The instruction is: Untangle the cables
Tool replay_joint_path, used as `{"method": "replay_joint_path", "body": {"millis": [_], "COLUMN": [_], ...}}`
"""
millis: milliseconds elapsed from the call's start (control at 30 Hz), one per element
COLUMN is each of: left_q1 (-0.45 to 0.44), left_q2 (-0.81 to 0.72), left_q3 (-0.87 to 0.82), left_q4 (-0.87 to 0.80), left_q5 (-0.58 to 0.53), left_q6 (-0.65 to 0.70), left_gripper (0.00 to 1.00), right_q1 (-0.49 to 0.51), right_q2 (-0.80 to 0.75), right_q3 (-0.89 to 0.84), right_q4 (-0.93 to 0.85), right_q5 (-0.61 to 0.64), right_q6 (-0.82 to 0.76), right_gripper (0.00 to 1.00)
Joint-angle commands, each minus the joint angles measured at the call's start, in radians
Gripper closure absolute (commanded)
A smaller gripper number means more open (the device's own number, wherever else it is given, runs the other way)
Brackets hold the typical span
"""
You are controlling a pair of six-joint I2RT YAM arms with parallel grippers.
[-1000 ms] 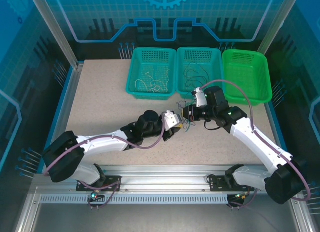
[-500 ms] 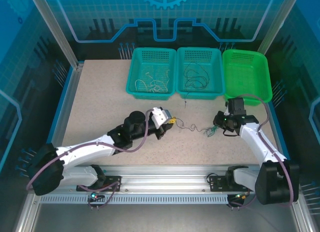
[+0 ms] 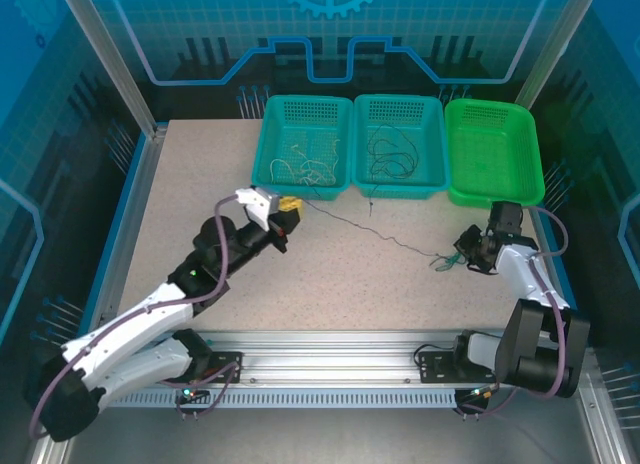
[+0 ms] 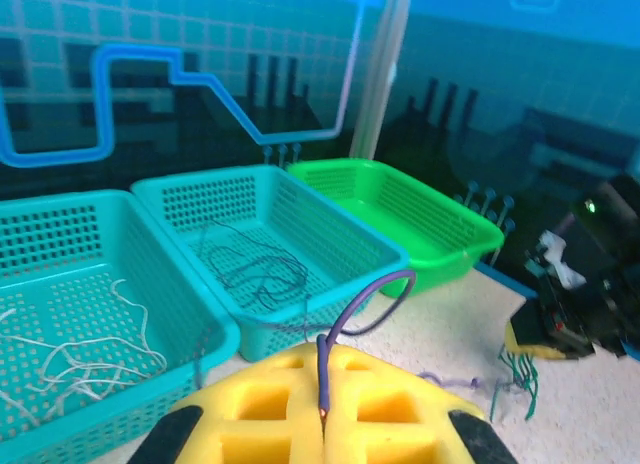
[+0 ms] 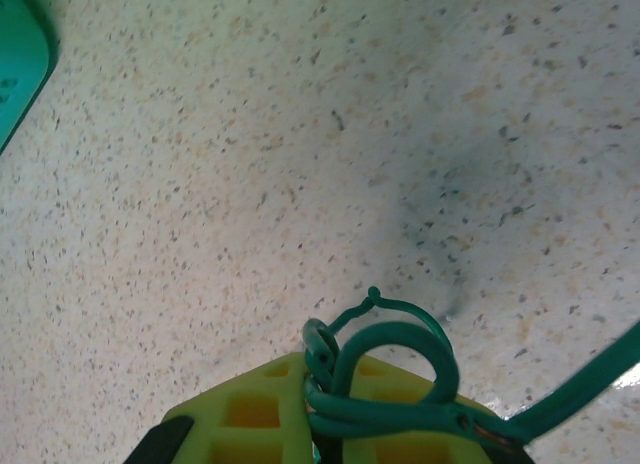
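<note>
I saw two grippers, both clenched. Above the table, near its middle, my left gripper pinched one purple cable. At three o'clock, my right gripper gripped looped green cables. One thin strand stretched between them. Three baskets sat at twelve: two teal baskets, one green basket.

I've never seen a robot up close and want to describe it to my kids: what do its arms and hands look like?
The left arm and right arm are white shells with chunky black joints, and a thick purple cable loops along each. The left hand and right hand each have two fingers faced with yellow pads moulded with square hollows.
</note>
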Motion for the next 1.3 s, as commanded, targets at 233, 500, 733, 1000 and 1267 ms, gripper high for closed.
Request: {"method": "replay_joint_path", "body": {"millis": [233, 500, 733, 1000, 1267], "left_q1": [0.190, 0.321, 0.321, 0.321, 0.288], "left_q2": [-0.188, -0.224, -0.185, -0.053, 0.236], "left_q3": [0.114, 0.154, 0.217, 0.375, 0.602], "left_q4": [-0.331, -0.391, -0.367, -0.294, -0.123], "left_q5": [-0.282, -0.154, -0.119, 0.053, 0.264], "left_q6": [-0.065, -0.101, -0.073, -0.094, -0.168], "left_gripper": [1.00, 1.00, 1.00, 1.00, 1.00], "right_q1": [-0.023, -0.016, 0.047, 0.198, 0.411], "right_q2": [-0.006, -0.002, -0.041, -0.181, -0.332], "right_q3": [-0.024, -0.023, 0.026, 0.086, 0.096], "right_q4": [0.039, 0.070, 0.026, -0.012, -0.022], "right_q5": [0.025, -0.048, -0.109, -0.210, -0.131], "right_q6": [0.046, 0.041, 0.014, -0.053, -0.062], "right_gripper": [0.91, 0.96, 0.96, 0.97, 0.97]}}
